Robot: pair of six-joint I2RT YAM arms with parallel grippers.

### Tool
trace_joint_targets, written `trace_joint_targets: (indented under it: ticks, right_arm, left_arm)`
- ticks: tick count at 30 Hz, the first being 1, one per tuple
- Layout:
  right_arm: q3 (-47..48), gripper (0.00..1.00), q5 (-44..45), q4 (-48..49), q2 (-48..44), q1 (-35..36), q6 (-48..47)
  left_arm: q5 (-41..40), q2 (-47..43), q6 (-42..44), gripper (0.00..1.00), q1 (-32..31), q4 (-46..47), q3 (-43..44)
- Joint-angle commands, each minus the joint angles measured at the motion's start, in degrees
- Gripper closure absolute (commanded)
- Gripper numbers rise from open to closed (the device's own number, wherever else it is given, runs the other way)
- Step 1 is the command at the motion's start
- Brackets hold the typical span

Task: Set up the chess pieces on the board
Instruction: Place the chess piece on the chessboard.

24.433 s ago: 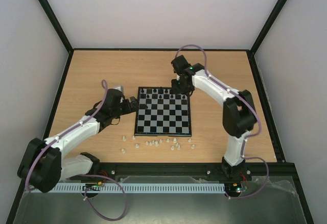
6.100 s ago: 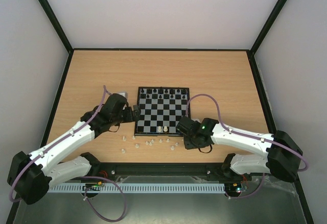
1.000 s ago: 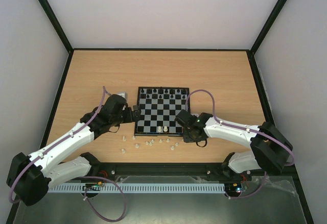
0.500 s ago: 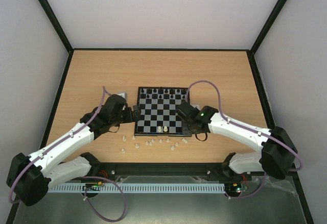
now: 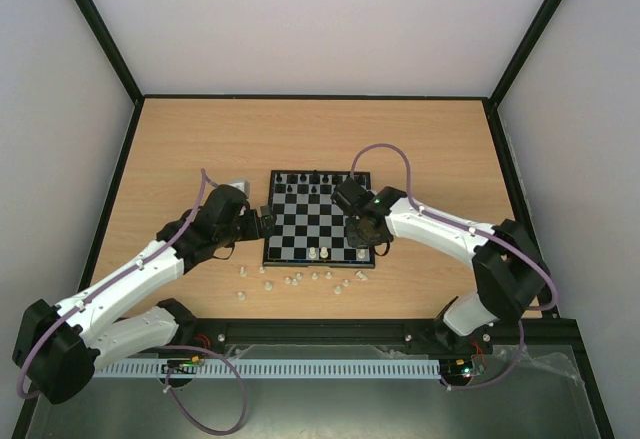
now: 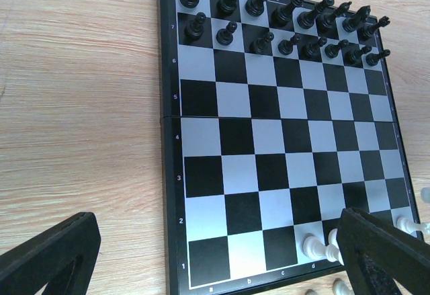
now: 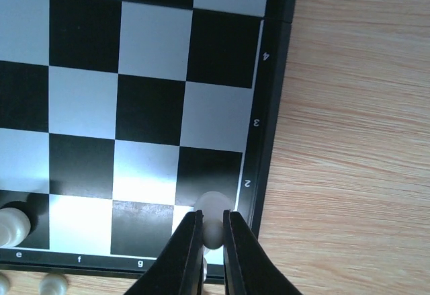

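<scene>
Right gripper [image 7: 211,231]: jaws closed tight on a small round-headed cream plastic chess piece [image 7: 213,206]. It is held over the near right corner of the small black-and-pale-grey checked board [image 7: 269,107]; contact with the square cannot be told.
Left gripper [image 6: 216,255]: jaws fully apart, empty, at the board's left edge.
Black plastic chessmen [image 6: 289,29] fill the two far ranks. Three cream pieces [image 6: 321,246] stand on the near rank. Loose cream chessmen [image 5: 305,279] lie on the light wooden tabletop [image 5: 200,139], just before the board.
</scene>
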Motion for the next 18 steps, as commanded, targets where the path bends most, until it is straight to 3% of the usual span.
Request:
trace_joint_targets:
  ticks: [1, 18]
  right_arm:
    - [-0.28, 0.93, -1.42, 0.03, 2.24, -0.15, -2.16]
    - [-2.30, 0.92, -2.46, 2.72, 5.90, -0.71, -2.67]
  left_arm:
    - [-0.16, -0.19, 0.31, 0.01, -0.22, 0.34, -1.03]
    - [-0.20, -0.40, 0.12, 0.00, -0.26, 0.61, -1.60]
